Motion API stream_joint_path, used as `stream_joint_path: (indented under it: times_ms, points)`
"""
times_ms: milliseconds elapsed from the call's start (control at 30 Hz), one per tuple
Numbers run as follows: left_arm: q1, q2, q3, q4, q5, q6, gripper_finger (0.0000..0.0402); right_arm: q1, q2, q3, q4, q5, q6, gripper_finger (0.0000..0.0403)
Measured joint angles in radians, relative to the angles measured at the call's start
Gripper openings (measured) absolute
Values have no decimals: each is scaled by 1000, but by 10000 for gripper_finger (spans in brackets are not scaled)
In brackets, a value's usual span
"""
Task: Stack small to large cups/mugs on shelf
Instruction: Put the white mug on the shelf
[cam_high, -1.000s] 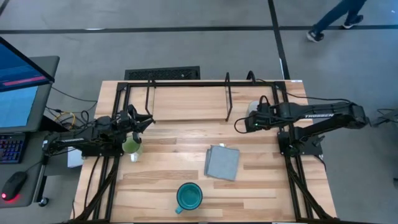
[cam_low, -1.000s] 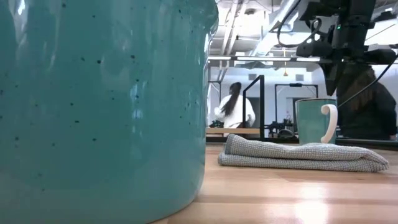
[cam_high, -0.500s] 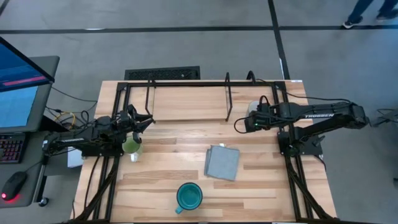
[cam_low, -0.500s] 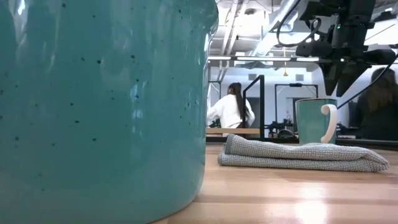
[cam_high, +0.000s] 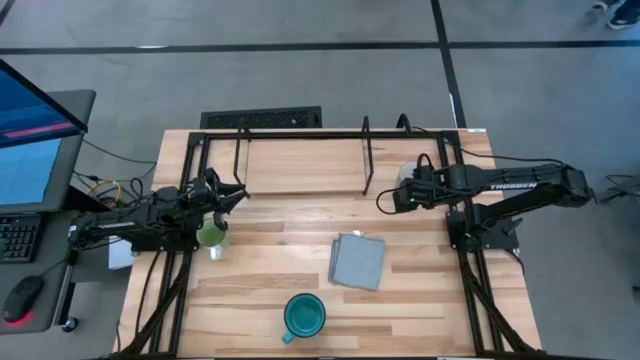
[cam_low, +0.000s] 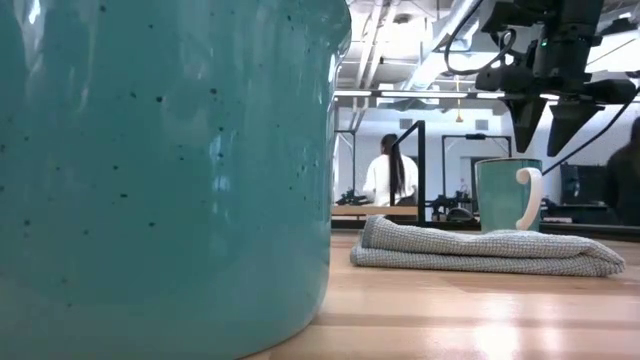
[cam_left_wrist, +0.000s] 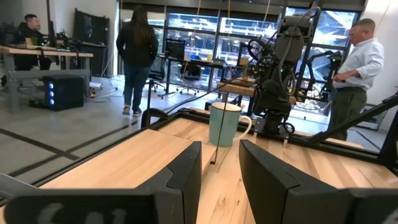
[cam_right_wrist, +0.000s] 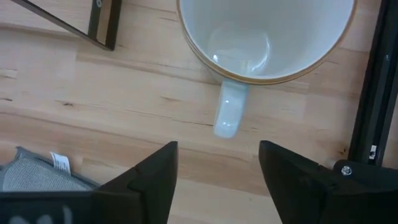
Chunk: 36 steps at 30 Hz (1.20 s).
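The white mug (cam_right_wrist: 267, 37), pale teal outside (cam_low: 508, 195), stands upright on its base at the far right, by the shelf (cam_high: 300, 150). My right gripper (cam_low: 545, 118) hangs open just above it, fingers pointing down on either side of the handle (cam_right_wrist: 227, 115), touching nothing. The light-green mug (cam_high: 211, 236) stands at the left, just on the near side of my left arm. My left gripper (cam_high: 228, 193) hovers beside the shelf's left end, slightly open with nothing between its fingers (cam_left_wrist: 221, 180). The teal mug (cam_high: 304, 315) stands near the table's front edge.
A folded grey cloth (cam_high: 357, 260) lies in the middle right, between the teal mug and the white mug. The shelf's thin black posts (cam_high: 365, 160) stand close to my right gripper. People move about in the room beyond the table.
My right gripper has opened further above the white mug, its fingers going from slightly open to wider apart, without shifting place. The mug has stayed put.
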<state>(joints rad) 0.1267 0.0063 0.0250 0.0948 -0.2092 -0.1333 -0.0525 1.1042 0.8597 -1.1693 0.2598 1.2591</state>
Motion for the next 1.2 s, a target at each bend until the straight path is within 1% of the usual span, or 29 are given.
stream_joint_path:
  times_ms: [467,733,1200]
  points:
    - [0,0,0,-2,-6,18,98,-63,33,1,-5,40,-23,249]
    - [0,0,0,-10,-6,16,98,-88,97,1,1,30,-35,249]
    - [0,0,0,-18,-6,13,98,-89,209,1,41,26,-30,249]
